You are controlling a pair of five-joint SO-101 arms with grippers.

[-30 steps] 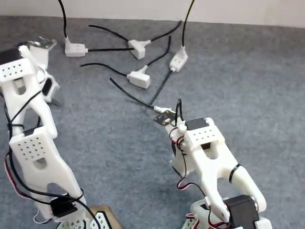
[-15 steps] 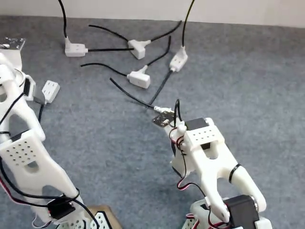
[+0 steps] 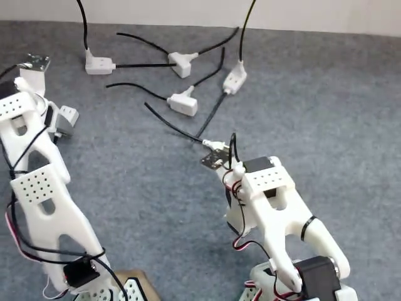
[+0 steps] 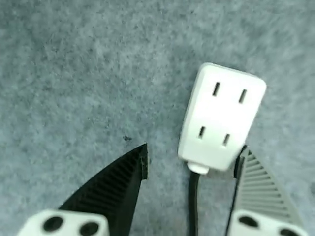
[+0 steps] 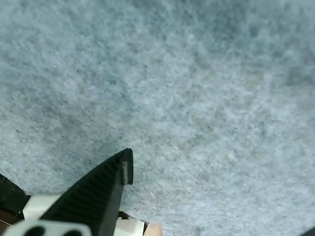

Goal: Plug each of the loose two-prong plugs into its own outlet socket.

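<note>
A white outlet socket (image 4: 221, 115) with two pairs of slots lies on the grey carpet, its black cord running back between my left gripper's fingers. My left gripper (image 4: 193, 153) is open around the socket's cord end, one finger on each side. From above, this socket (image 3: 68, 115) lies at the left beside the left arm (image 3: 31, 144). Two white outlet sockets (image 3: 182, 102) (image 3: 181, 63) lie at the far middle. Two more white sockets (image 3: 99, 63) (image 3: 235, 78) lie near them. My right gripper's black finger (image 5: 106, 189) hangs over bare carpet, open and holding nothing.
Black cords (image 3: 175, 128) cross the carpet between the sockets and the right arm (image 3: 266, 182). The wall edge runs along the far side. A brown board corner (image 3: 135, 279) shows at the near edge. Open carpet lies to the right.
The left arm swung out to the left, uncovering the socket, then came back over it. The right arm has barely moved.
</note>
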